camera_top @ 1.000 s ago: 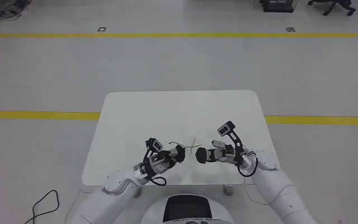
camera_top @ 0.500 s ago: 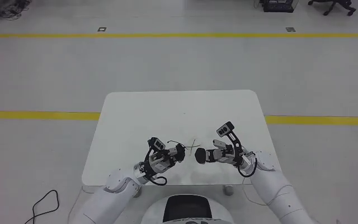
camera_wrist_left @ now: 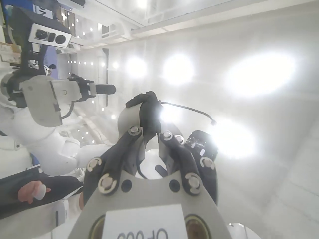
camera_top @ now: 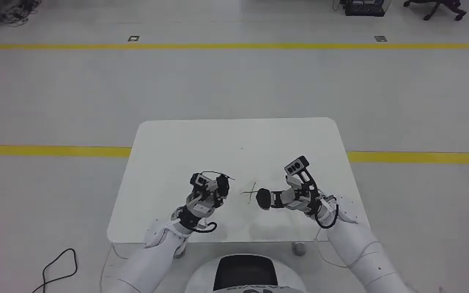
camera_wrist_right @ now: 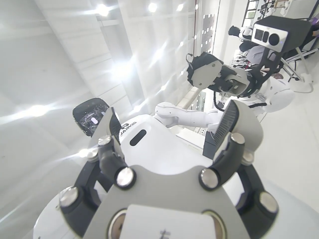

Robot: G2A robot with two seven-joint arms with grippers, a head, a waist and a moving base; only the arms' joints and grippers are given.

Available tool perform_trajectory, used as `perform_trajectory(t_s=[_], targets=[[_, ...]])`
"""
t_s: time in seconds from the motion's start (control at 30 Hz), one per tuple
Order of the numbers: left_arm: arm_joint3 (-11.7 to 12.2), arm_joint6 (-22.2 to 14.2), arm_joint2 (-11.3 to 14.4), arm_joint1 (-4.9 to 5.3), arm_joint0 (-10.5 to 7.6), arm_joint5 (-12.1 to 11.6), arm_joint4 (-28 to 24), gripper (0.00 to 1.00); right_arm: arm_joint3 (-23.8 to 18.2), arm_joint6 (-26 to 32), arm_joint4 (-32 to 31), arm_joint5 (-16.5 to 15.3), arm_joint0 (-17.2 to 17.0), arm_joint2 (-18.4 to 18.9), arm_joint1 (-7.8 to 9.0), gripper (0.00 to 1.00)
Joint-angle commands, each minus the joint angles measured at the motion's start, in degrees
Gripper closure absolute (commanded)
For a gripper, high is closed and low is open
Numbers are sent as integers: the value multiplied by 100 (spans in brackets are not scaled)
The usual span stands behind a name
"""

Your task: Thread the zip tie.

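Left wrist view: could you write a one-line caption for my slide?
Left claw shut on a curved black zip tie.

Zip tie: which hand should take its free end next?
Right, probably: the right hand is open and empty, facing the left hand, which is shut on the zip tie.

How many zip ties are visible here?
1: one zip tie in the left gripper; the cross by the right gripper is a mark drawn on the table.

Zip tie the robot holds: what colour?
The zip tie is black; left wrist view shows it best.
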Motion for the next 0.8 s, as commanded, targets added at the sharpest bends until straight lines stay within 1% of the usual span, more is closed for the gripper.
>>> perform_trajectory(t_s=[0.0, 0.1, 0.17, 0.3, 0.4, 0.5, 0.53, 0.57, 0.6, 0.67, 0.77], targets=[[72, -169, -99, -114, 46, 0, 23, 100, -2, -3, -4, -2, -1, 1, 0, 0], [72, -169, -99, -114, 46, 0, 23, 100, -2, -3, -4, -2, -1, 1, 0, 0], [72, -169, -99, -114, 46, 0, 23, 100, -129, -187, -15, 40, 0, -13, -7, 0], [72, -169, -99, -114, 46, 0, 23, 100, -333, -355, -213, 48, 41, -36, -5, 0], [72, -169, -99, -114, 46, 0, 23, 100, -406, -404, -405, 120, 121, -101, -7, 0], [72, -169, -99, -114, 46, 0, 23, 100, -394, -427, -510, 213, 226, -206, -21, 0], [72, -169, -99, -114, 46, 0, 23, 100, -374, -434, -522, 228, 261, -238, -28, 16], [72, -169, -99, -114, 46, 0, 23, 100, -345, -433, -522, 245, 307, -285, -39, 35], [72, -169, -99, -114, 46, 0, 23, 100, -317, -430, -514, 260, 345, -321, -48, 44], [72, -169, -99, -114, 46, 0, 23, 100, -260, -420, -508, 262, 419, -387, -66, 51], [72, -169, -99, -114, 46, 0, 23, 100, -176, -394, -502, 244, 530, -489, -95, 53]])
